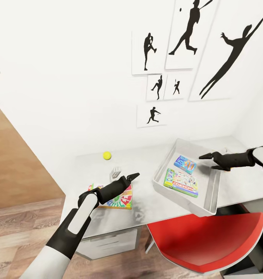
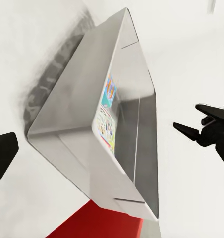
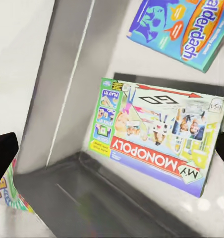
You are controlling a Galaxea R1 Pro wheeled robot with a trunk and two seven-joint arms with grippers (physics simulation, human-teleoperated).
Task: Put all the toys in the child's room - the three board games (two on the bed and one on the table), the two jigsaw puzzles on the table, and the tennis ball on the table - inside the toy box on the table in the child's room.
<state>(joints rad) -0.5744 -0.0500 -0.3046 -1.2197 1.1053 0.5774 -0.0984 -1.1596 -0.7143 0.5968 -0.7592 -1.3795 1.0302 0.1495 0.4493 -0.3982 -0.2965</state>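
Sitting by the red chair (image 1: 208,240), the toy box (image 1: 208,193) is lying under the right gripper (image 1: 203,157), fingers parted, holding nothing; left gripper's (image 1: 135,176) spread I can't tell.

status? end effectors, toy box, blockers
Left end effector open, empty, over the table by a colourful game box. Right end effector empty above the toy box. Monopoly and blue game inside. Tennis ball out; nothing blocking.

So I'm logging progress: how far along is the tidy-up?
Done: the Monopoly box and the blue game box lie in the toy box. In hand: nothing; the left gripper and the right gripper are empty. Left: the tennis ball and the colourful game box on the table.
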